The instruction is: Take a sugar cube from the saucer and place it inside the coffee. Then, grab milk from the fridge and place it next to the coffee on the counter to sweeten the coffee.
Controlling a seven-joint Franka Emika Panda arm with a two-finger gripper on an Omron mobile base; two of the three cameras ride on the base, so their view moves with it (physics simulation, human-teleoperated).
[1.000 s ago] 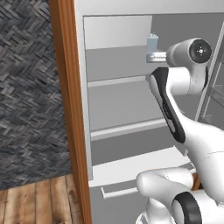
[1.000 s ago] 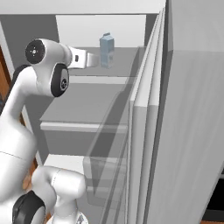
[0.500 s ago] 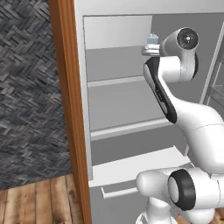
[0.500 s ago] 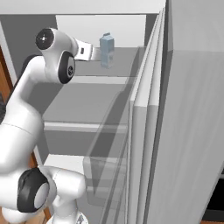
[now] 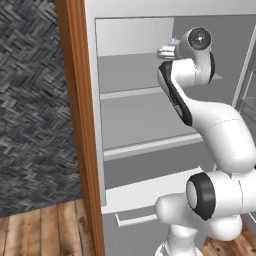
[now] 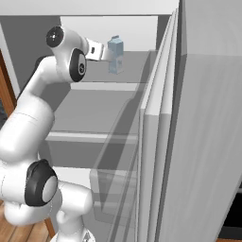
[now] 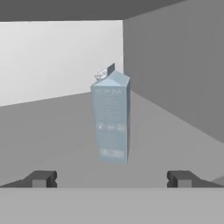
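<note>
Step in hand: the milk fetch, approach phase. The end effector (image 7: 111,178) is open, its two dark fingertips (image 7: 41,178) spread wide and empty, aimed into the fridge (image 6: 203,118) at top-shelf height.

The milk (image 7: 110,118) stands upright on the top shelf (image 7: 57,131), ahead of the fingertips and roughly centred between them, not yet inside the gap. In the right base view the carton (image 6: 116,55) sits just beyond the hand; how near cannot be judged well from that angle.

Next move, as I read it: advance straight along the shelf until the carton body lies between the fingers, then close on its flat sides below the gable.

Carton: pale blue-grey, tall, square-sectioned, gabled top with a small cap, faint print on the front face.
</note>
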